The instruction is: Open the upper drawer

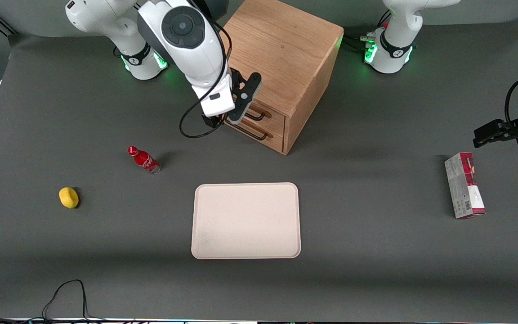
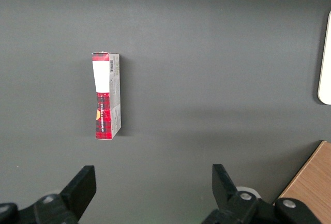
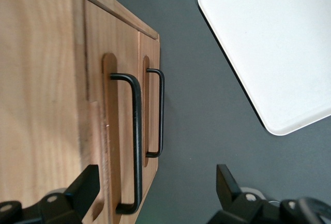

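Front view: the gripper (image 1: 236,114) is hanging right in front of the cube cabinet (image 1: 286,58), up above the upper drawer (image 1: 265,118), which is sitting shut. Wrist view: the fingers (image 3: 85,188) are spread wide, well above the upper drawer's black handle (image 3: 135,141) without touching it.

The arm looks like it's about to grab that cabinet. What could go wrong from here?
The open gripper hangs above and in front of the upper drawer, whose handle sits very close to the bottom drawer's handle. The fingers might close on the wrong bar or slip off the thin wire. The cabinet also stands loose on the table, so a pull might drag it along.
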Controlling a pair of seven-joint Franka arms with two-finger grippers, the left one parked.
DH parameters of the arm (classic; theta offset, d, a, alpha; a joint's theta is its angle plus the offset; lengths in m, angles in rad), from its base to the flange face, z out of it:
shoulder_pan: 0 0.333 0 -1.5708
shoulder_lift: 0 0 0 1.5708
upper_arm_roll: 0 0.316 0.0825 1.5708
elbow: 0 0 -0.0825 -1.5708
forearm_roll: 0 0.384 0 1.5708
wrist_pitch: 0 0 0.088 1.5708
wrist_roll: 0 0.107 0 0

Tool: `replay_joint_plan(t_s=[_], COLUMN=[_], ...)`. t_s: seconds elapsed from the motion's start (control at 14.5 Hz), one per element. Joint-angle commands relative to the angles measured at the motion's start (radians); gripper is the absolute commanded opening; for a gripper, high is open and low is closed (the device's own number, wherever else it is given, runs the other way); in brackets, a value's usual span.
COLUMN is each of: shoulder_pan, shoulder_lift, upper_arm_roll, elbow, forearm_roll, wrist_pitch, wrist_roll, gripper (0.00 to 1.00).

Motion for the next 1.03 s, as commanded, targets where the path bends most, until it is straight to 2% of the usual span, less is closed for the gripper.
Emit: replay_joint_plan(t_s=[0.0, 0.96], shoulder_pan=[0.007, 0.018], shoulder_lift=[-0.037, -0.03], upper_arm_roll=[-0.013, -0.007], elbow=[-0.091, -0.229], forearm_roll=[0.02, 0.013], wrist_pitch=[0.065, 0.214], wrist_roll=[-0.03, -0.032], gripper=[1.0, 1.0])
